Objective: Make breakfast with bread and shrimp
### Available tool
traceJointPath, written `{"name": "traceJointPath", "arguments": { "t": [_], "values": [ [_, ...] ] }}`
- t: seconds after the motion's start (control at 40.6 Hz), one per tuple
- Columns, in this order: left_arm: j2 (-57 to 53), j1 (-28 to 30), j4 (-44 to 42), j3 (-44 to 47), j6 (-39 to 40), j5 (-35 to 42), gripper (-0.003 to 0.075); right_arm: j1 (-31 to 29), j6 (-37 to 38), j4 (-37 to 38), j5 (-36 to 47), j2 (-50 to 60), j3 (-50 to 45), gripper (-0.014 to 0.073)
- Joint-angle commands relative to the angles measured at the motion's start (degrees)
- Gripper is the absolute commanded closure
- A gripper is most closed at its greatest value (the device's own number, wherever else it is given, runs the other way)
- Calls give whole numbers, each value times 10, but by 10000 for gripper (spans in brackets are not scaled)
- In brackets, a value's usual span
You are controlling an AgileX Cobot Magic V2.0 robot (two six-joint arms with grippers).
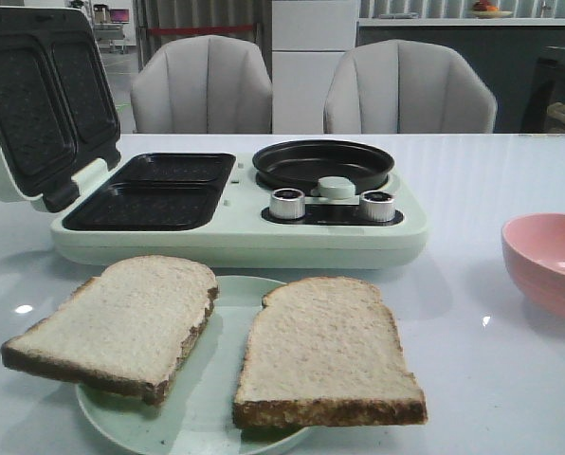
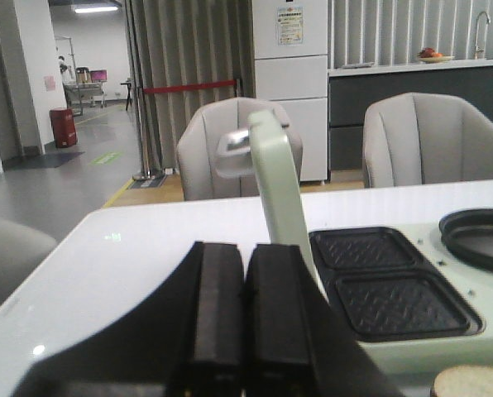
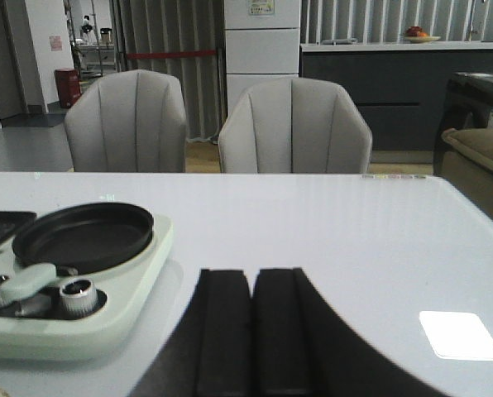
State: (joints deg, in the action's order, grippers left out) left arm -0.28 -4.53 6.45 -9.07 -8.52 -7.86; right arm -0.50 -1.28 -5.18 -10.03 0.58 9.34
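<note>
Two slices of bread lie on a pale green plate (image 1: 202, 403) at the table's front: the left slice (image 1: 121, 322) overhangs the plate's left rim, the right slice (image 1: 322, 353) lies beside it. Behind them stands the pale green breakfast maker (image 1: 240, 237), lid (image 1: 41, 104) raised, with two black grill wells (image 1: 154, 190) and a round black pan (image 1: 322, 163). The shrimp is not visible. My left gripper (image 2: 245, 277) is shut and empty, left of the appliance. My right gripper (image 3: 253, 285) is shut and empty over bare table right of the appliance. Neither gripper appears in the front view.
A pink bowl (image 1: 551, 261) sits at the table's right edge; its inside is partly visible. Two silver knobs (image 1: 287, 204) and a small green handle (image 1: 336, 187) are on the appliance's front. Two grey chairs (image 1: 202, 85) stand behind the table.
</note>
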Motion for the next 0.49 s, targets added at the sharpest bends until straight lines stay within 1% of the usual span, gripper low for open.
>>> {"name": "traceJointPath", "arguments": {
  "t": [0.0, 0.099, 0.246, 0.345, 0.468],
  "values": [
    [17, -4, 5, -86, 5, -8, 622, -4, -2, -2, 8, -17, 76, 573],
    [56, -4, 5, -153, 5, -61, 622, -4, -2, -2, -15, -59, 139, 573],
    [132, -4, 5, -245, 5, -140, 622, -4, -2, -2, -73, -139, 222, 573],
    [175, -4, 5, -271, 5, -182, 622, -4, -2, -2, -106, -185, 248, 573],
    [217, -4, 5, -267, 5, -185, 622, -4, -2, -2, -138, -228, 249, 573]
  ]
}}
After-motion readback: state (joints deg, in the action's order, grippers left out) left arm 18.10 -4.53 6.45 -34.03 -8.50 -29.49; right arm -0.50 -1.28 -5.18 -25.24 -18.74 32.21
